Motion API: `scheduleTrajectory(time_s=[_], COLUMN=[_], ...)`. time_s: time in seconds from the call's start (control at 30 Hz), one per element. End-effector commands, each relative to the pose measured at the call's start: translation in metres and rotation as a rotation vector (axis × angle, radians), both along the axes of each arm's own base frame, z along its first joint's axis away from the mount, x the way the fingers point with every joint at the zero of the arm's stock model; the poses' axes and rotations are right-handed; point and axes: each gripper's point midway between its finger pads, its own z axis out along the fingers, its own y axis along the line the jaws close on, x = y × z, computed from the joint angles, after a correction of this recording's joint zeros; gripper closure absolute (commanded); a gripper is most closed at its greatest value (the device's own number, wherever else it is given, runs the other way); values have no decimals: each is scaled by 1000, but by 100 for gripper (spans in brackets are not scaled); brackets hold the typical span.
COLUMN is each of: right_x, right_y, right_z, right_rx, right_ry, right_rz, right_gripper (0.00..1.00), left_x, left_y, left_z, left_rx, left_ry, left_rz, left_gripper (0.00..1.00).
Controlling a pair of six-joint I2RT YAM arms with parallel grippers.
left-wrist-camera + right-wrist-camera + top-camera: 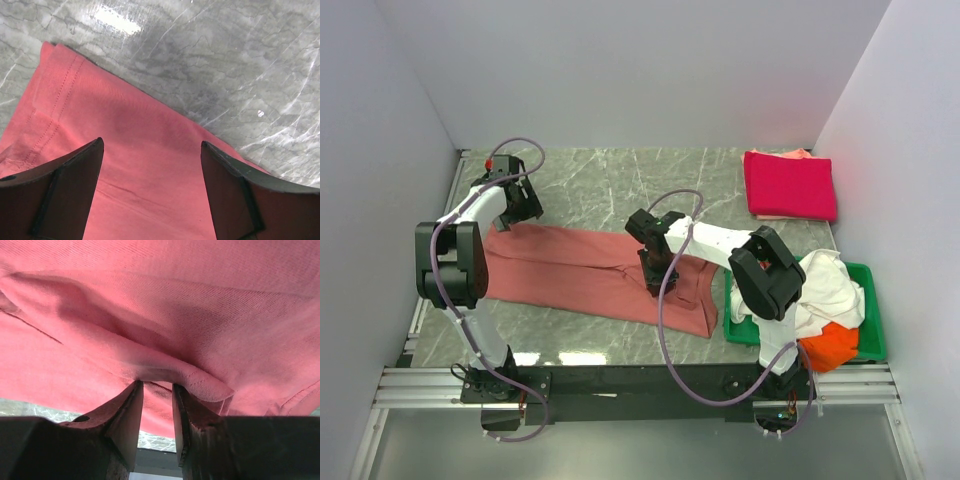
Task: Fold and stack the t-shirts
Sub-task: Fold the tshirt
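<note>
Salmon-red t-shirt (575, 270) spread long across middle of marble table (620, 180), between both arms. Right end doubled over, creases running along the length.

Handling, judged from drape: soft, light, limp knit with no stiffness. Likely to sag and wrinkle wherever lifted, and to drag on the stone rather than slide clean. Best hold points are stitched hems and corners, thicker and less stretchy there. Pinch through every layer to keep a fold together.

Right gripper (156, 387) down on the shirt, in from its near edge, right of centre. Fingers nearly together, with a ridge of hemmed cloth bunched at the tips. Cannot tell whether clamped or only pushed up.

Left gripper (152, 145) spread wide, empty, hovering over far-left hemmed corner. Cloth below both fingers, bare table just beyond. Looks a sound spot to close on.

Further out: crimson-pink t-shirt (790, 185) folded at far right. White t-shirt (830, 285) and orange t-shirt (830, 345) heaped in green tray (870, 325), near right. Same limp handling expected.
</note>
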Motion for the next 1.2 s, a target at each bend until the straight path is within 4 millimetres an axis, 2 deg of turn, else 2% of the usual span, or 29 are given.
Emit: scheduleTrajectory(time_s=[0.0, 0.3, 0.67, 1.17], right_x=[15, 19, 20, 9], right_y=[11, 30, 35, 23], right_z=[37, 68, 46, 4], right_rx=[64, 131, 125, 47], right_ry=[-93, -108, -73, 5], right_rz=[-2, 75, 98, 83], right_gripper=[63, 62, 62, 62], left_x=[4, 4, 3, 5], left_y=[-3, -3, -2, -3], left_z=[0, -3, -7, -11], left_rx=[-13, -14, -10, -13], left_ry=[-17, -11, 3, 9], left_rz=[-14, -13, -15, -15], left_gripper=[16, 16, 16, 16])
